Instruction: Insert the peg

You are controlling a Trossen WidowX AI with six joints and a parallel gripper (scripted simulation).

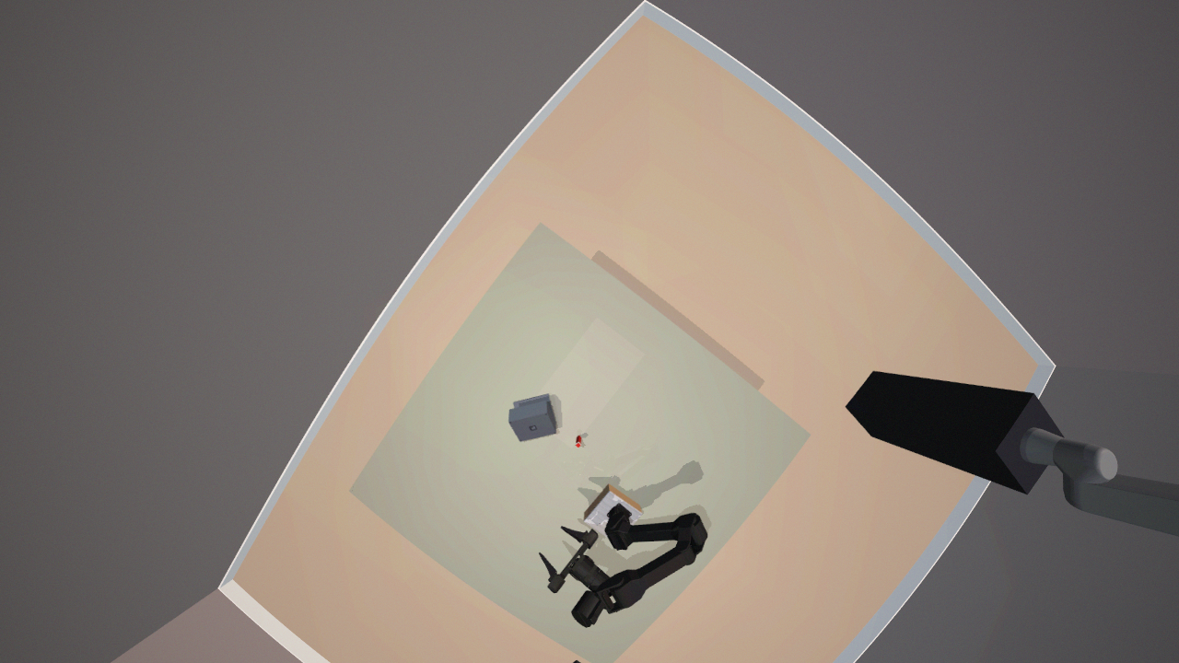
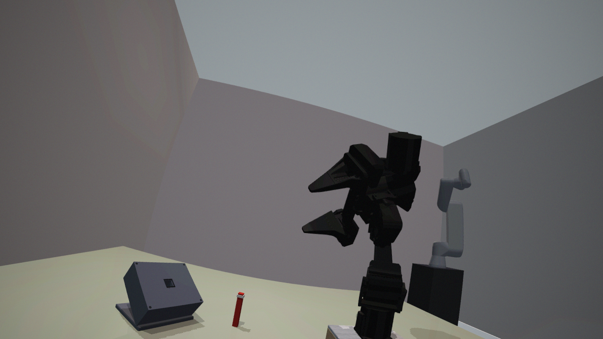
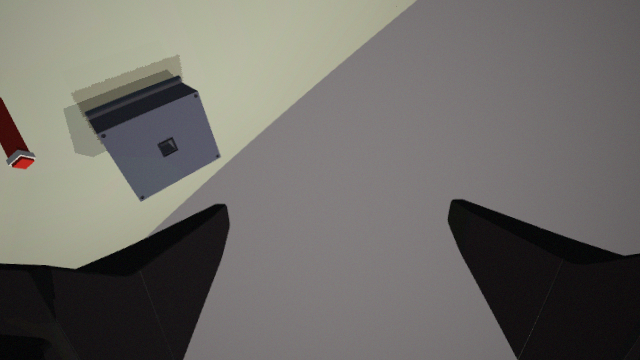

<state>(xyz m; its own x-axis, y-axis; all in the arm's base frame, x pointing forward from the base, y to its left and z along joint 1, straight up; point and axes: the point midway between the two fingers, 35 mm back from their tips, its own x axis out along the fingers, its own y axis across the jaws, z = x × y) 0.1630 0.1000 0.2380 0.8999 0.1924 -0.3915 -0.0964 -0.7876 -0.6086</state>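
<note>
A red peg [image 1: 578, 441] [image 2: 238, 310] [image 3: 11, 131] with a white band near its red top stands upright on the table, beside the sloped panel. The blue-grey sloped panel [image 1: 527, 418] [image 2: 156, 290] [image 3: 150, 160] has one square hole [image 1: 532, 427] [image 2: 168, 283] [image 3: 168, 147] in its face; the hole is empty. My black gripper [image 1: 552, 542] [image 2: 305, 208] [image 3: 338, 212] is wide open and empty. It is high above the table, well away from the peg and the panel. In the wrist view the peg's lower end is cut off at the left edge.
The arm's base stands on a small box [image 1: 599, 511] [image 2: 333, 330] near the gripper. The pale green table [image 1: 461, 346] [image 2: 63, 294] [image 3: 260, 60] ends beyond the panel in the wrist view. A second, grey arm [image 2: 454, 227] stands on a black pedestal [image 1: 939, 424] [image 2: 436, 290] off the table.
</note>
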